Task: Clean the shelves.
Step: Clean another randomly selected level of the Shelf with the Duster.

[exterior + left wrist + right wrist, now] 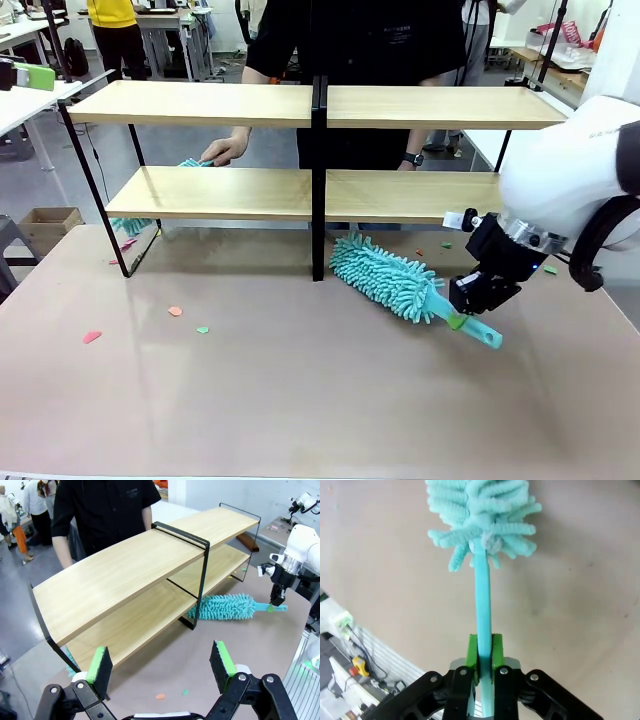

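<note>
While the right gripper (pixel 462 303) clamps the duster (pixel 385 278) by its stiff handle | soft light head lies on counter (pixel 300 400) below shelves (pixel 320 105) | left gripper (pixel 162 667) wide, empty

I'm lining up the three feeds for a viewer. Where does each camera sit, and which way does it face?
Front view: between the arms, facing across the table at the shelves and a person's hand; the right gripper holds a duster.
Left wrist view: on the left arm, above the table, facing the shelves; the open left gripper rises from the bottom edge.
Right wrist view: on the right arm, facing down the duster's handle; right gripper clamped on it.
Shared: the duster and right gripper appear in all three views.
</note>
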You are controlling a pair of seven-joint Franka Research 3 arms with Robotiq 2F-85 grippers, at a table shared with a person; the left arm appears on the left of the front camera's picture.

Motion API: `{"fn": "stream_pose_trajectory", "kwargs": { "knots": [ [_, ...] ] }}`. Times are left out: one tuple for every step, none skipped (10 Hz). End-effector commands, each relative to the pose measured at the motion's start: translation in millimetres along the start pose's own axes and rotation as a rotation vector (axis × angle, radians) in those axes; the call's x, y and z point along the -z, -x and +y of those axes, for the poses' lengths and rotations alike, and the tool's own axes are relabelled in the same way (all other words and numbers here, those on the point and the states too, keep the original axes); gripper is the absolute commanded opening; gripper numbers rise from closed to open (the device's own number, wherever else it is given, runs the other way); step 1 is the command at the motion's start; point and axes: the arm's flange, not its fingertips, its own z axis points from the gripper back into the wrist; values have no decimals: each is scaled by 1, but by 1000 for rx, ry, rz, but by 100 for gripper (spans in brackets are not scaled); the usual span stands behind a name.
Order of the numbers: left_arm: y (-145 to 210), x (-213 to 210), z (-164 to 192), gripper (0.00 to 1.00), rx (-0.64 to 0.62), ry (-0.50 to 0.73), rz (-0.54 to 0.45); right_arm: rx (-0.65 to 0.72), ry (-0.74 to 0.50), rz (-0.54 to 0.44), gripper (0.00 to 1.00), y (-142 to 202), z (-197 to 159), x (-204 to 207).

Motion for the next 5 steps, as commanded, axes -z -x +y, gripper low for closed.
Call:
{"fn": "stream_pose_trajectory", "kwargs": {
  "knots": [
    [1, 2, 1, 100, -4, 6, -5, 152, 62, -80, 12, 6, -5, -1],
    [1, 2, 1, 100, -4, 6, -5, 254, 89, -88, 12, 14, -18, -3],
    [1, 2, 1, 100, -4, 6, -5, 351, 123, -80, 12, 22, -30, -3],
    [1, 2, 1, 100, -4, 6, -5, 434, 142, -77, 12, 31, -42, -4],
    [1, 2, 1, 100, -4, 6, -5, 508, 159, -52, 12, 41, -55, -7]
  ]
}}
